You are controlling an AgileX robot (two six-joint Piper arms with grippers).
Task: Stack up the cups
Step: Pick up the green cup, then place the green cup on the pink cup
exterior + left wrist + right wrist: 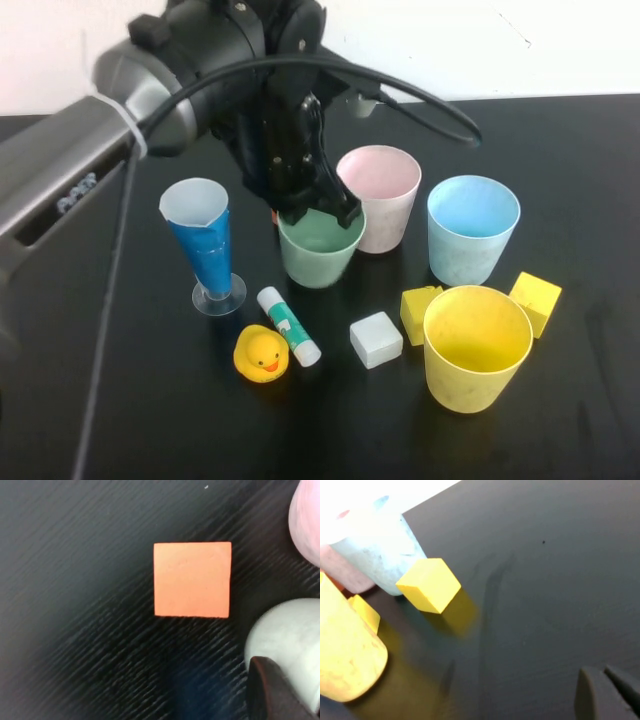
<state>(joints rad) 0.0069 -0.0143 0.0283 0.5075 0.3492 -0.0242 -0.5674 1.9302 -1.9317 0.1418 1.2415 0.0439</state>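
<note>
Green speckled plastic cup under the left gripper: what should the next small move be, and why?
Probably a short straight lift. The left gripper sits shut on the rim of the green speckled plastic cup, which stands on the black table close beside the pink speckled plastic cup. Rising first should clear it. The right gripper is shut over bare table.
</note>
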